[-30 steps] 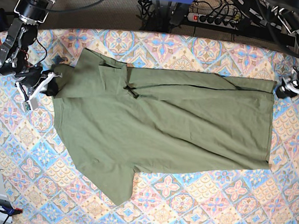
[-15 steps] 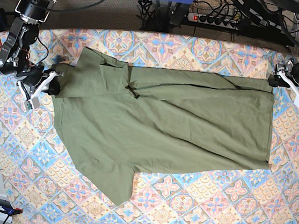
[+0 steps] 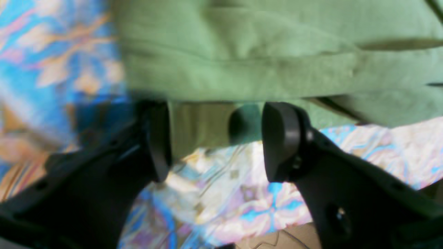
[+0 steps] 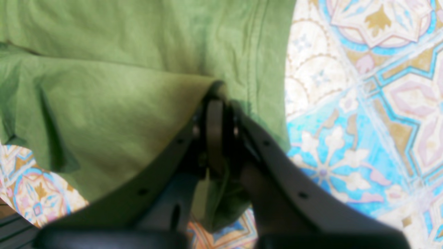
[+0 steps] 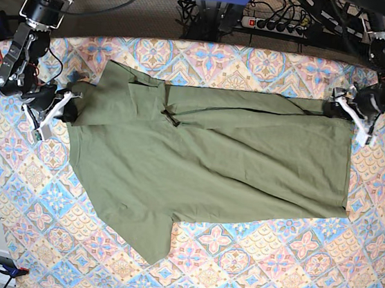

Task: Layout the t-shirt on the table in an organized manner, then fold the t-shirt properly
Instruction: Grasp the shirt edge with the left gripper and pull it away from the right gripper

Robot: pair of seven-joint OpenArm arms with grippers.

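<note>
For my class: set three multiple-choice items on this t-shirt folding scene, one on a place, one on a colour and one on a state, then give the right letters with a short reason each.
1. In the base view, where is the t-shirt's hem end?
A. toward the view's right
B. toward the view's left
C. hanging off the near table edge

2. What colour is the t-shirt?
A. navy
B. olive green
C. white

3. How do the two tools stand?
A. both open
B. left tool open, right tool shut on the t-shirt
C. left tool shut on the t-shirt, right tool open

Answers:
1 A: the collar and sleeves lie at the left; the straight hem lies at the right on the table.
2 B: the cloth is plain olive green in every view.
3 B: the left wrist view shows a wide gap between the pads at the shirt's edge; the right wrist view shows them pinched on green cloth.
</note>
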